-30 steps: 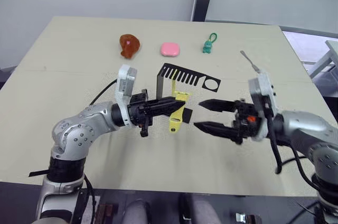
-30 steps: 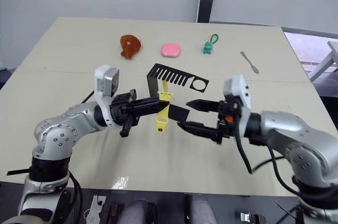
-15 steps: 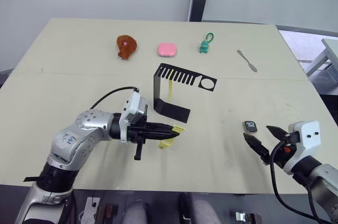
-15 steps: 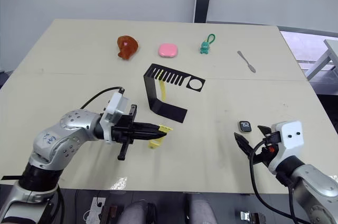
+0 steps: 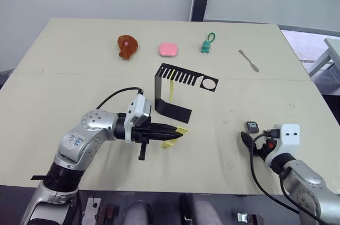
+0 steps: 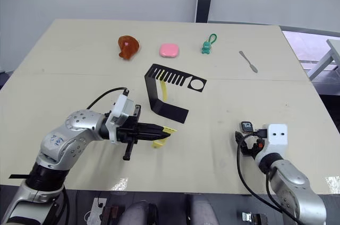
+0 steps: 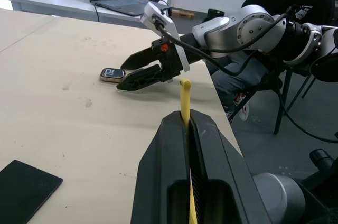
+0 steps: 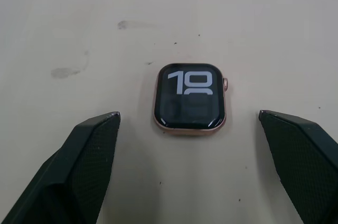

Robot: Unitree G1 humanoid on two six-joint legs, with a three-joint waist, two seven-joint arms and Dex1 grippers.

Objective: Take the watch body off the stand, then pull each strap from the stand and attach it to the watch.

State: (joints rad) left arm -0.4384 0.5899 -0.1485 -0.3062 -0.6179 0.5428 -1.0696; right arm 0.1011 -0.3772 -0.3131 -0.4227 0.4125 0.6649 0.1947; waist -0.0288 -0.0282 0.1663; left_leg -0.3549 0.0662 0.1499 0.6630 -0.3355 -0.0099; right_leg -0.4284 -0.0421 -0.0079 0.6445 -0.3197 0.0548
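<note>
You are now holding one yellow strap (image 5: 174, 136) pinched between the closed fingers of the left gripper (image 5: 172, 130), well above the table (image 5: 64, 76) in front of the stand (image 5: 169, 92); a second ago that gripper was up at the stand's arm, so the strap is now pulled free. The right gripper (image 8: 190, 166) has dropped away from the stand towards the table's near right side and is now hovering with its fingers (image 8: 84, 160) spread wide on either side of the watch body (image 8: 190, 98), which is lying face up on the table, untouched. That is setting you up, I judge, to pick up the body and join the strap. Counting: one watch body, one stand, two straps, the second (image 5: 172, 88) hanging from the comb arm. Four bystanders are sitting along the far side: brown toy (image 5: 127, 45), pink block (image 5: 169, 49), green charm (image 5: 207, 44), spoon (image 5: 248, 61).
</note>
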